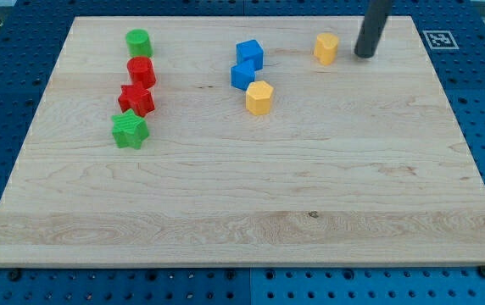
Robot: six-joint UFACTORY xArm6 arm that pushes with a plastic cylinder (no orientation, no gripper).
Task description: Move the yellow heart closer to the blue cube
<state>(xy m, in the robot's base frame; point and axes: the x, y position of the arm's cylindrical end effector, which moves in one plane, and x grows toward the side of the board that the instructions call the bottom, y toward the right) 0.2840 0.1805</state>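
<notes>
The yellow heart [326, 48] lies near the view's top, right of centre. The blue cube [249, 53] sits to its left, with a second blue block [242, 74] just below it and touching it. My tip [365, 54] is down at the board a short way to the right of the yellow heart, not touching it. A gap of bare wood separates the heart from the blue cube.
A yellow hexagonal block [259, 97] sits just below the blue pair. At the view's left stand a green cylinder [139, 42], a red cylinder [142, 71], a red star [136, 99] and a green star [130, 130] in a column. The wooden board [242, 212] rests on a blue perforated table.
</notes>
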